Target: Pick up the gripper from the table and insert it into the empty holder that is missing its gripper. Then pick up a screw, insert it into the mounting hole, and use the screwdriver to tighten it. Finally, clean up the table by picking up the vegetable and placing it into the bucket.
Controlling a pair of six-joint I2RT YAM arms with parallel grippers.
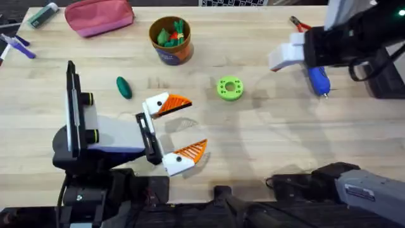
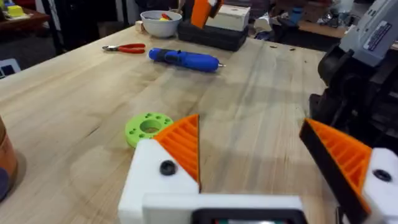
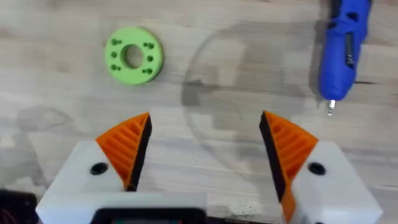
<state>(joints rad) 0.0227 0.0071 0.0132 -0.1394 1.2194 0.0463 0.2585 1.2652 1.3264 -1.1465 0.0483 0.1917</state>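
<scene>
Bare wood separates screwdriver, vegetable and bucket.

Black arms, white-based pincers with ribbed orange pads and dark round screws.

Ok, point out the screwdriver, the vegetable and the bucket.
screwdriver (image 3: 346, 46), right wrist view, middle of its blue body.
vegetable (image 1: 124, 88), overhead view, middle of its dark green body.
bucket (image 1: 171, 53), overhead view, its front wall.

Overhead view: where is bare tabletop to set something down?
Free: the wide stretch right of the green disc, below the blue screwdriver. Also between the bucket and the right gripper. Crowded: around the left gripper near the green vegetable.
</scene>
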